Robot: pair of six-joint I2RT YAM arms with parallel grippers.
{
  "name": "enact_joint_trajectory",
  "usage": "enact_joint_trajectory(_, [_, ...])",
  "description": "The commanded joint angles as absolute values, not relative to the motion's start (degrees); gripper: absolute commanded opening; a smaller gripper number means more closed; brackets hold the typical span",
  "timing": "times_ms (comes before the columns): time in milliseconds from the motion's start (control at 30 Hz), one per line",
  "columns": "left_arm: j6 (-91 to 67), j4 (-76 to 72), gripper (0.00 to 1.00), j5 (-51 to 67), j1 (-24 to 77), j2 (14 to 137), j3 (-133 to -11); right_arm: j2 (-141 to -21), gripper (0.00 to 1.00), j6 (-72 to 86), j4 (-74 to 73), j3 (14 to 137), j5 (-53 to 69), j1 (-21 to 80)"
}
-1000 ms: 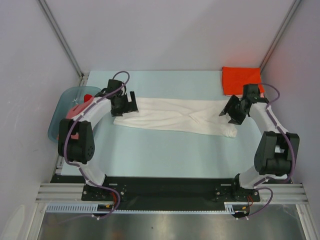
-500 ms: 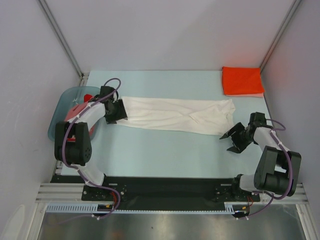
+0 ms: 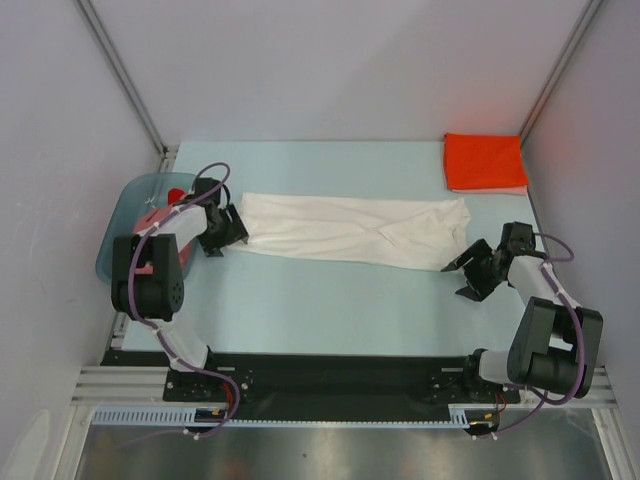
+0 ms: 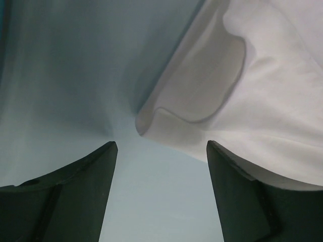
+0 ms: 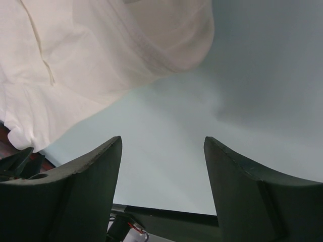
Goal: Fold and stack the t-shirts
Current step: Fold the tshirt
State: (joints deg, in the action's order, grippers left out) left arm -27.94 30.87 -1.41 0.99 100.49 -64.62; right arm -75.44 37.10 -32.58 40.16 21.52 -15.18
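Observation:
A white t-shirt [image 3: 355, 229] lies folded into a long strip across the table. A folded orange-red t-shirt [image 3: 484, 161] lies at the back right corner. My left gripper [image 3: 222, 240] is open and empty, just off the strip's near left corner; that corner [image 4: 202, 101] shows ahead of the open jaws in the left wrist view. My right gripper [image 3: 465, 276] is open and empty, just off the strip's near right end; that end [image 5: 101, 55] shows ahead of the jaws in the right wrist view. Red cloth [image 3: 176, 195] peeks from the basin.
A blue-grey plastic basin [image 3: 122, 220] stands at the table's left edge, beside my left arm. The black rail [image 3: 330, 375] with the arm bases runs along the near edge. Grey walls close in the table on three sides.
Both grippers have left the strip's far ends and come toward me, to its near corners. The white strip now lies flat and still, released.

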Motion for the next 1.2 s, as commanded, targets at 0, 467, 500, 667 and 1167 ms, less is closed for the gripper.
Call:
enact_joint_trajectory(0, [-29.7,29.1,0.77,-2.6,-1.2,102.3,-64.4,-76.5,0.72,37.6,-30.6,40.9,19.2,-15.3])
enact_joint_trajectory(467, [-27.7,27.4,0.11,-1.1,-1.3,107.8,-66.6,-86.7,0.73,41.5,-21.7,43.2,16.1,-15.4])
enact_joint_trajectory(500, [-27.8,27.3,0.04,-0.7,-1.2,107.4,-66.1,-87.4,0.72,41.8,-20.8,43.3,15.7,-15.4])
enact_joint_trajectory(667, [-28.0,26.6,0.0,-0.9,-0.4,102.8,-61.1,-89.6,0.68,44.0,-18.4,44.4,13.5,-15.3])
enact_joint_trajectory(1167, [-38.6,33.4,0.0,-2.4,8.9,74.2,-36.0,-101.4,0.28,36.7,-17.8,55.5,10.8,-8.8])
